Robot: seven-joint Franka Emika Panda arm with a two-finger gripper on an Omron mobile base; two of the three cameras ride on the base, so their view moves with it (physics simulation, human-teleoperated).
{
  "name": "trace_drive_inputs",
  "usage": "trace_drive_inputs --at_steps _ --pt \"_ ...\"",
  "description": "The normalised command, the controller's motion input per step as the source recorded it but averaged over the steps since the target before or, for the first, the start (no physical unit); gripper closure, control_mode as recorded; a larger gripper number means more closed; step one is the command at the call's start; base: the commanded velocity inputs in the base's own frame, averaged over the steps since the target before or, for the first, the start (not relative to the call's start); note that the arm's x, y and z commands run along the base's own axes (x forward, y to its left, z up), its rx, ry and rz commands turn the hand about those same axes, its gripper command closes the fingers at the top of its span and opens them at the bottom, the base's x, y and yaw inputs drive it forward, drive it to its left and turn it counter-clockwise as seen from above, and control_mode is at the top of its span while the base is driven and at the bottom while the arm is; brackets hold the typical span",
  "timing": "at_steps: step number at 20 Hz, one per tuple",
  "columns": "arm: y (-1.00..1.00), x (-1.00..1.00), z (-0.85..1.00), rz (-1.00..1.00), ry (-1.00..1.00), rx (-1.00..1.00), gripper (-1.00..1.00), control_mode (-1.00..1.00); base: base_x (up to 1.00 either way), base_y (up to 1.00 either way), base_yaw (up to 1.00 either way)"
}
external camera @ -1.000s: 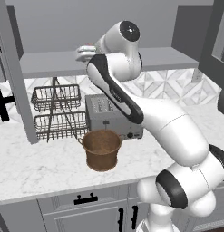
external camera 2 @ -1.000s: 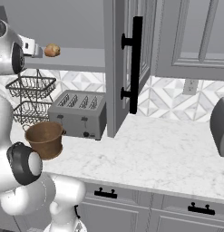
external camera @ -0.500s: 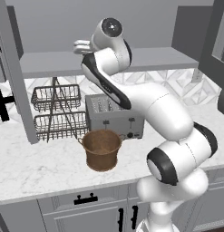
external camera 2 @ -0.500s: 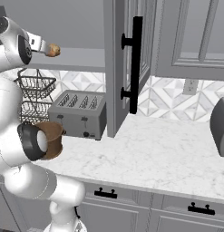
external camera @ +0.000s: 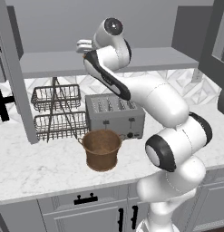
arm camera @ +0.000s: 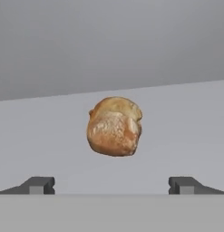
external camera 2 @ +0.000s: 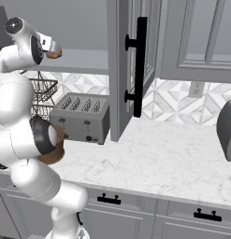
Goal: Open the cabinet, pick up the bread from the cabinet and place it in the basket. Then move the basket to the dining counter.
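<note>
The bread (arm camera: 114,126), a small tan-orange lump, lies on the grey shelf (arm camera: 186,118) of the open cabinet (external camera: 145,58), straight ahead of my gripper (arm camera: 112,186). The two fingertips (arm camera: 38,185) stand wide apart, with the bread beyond them and centred between their lines. In the right base view the bread (external camera 2: 54,55) shows as an orange spot right at my gripper (external camera 2: 52,46). My gripper (external camera: 82,45) is raised to the shelf's front edge. The brown woven basket (external camera: 102,148) stands on the counter below, in front of the toaster; the arm partly hides the basket (external camera 2: 55,153).
A silver toaster (external camera: 114,115) and a two-tier dark wire rack (external camera: 56,113) stand behind the basket. The cabinet's right door (external camera 2: 121,70) hangs open with its long black handle (external camera 2: 141,65) over the marble counter (external camera 2: 163,158). Another door's black handle (external camera: 1,97) shows at far left.
The hand has risen and pushed forward along the shelf toward the bread, with the upper arm swinging left. The bread and basket have not moved.
</note>
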Motion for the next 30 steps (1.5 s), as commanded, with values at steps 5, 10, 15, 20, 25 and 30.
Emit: trace_drive_inputs --at_steps 5,10,15,20,25,30 --pt "0.0 0.3 -0.09 0.04 0.0 0.0 -1.0 -1.0 0.0 0.0 0.0" --pt "0.0 0.49 -0.01 0.0 0.0 0.0 -1.0 -1.0 0.0 0.0 0.0" --pt "0.06 0.51 0.0 0.0 0.0 0.0 -1.0 -1.0 0.0 0.0 0.0" --pt "0.28 0.28 0.0 0.02 0.0 0.0 -1.0 -1.0 0.0 0.0 0.0" --pt "0.09 0.36 -0.07 0.03 0.0 0.0 -1.0 -1.0 0.0 0.0 0.0" --pt "0.0 0.1 -0.25 0.04 -0.01 0.0 1.0 -1.0 0.0 0.0 0.0"
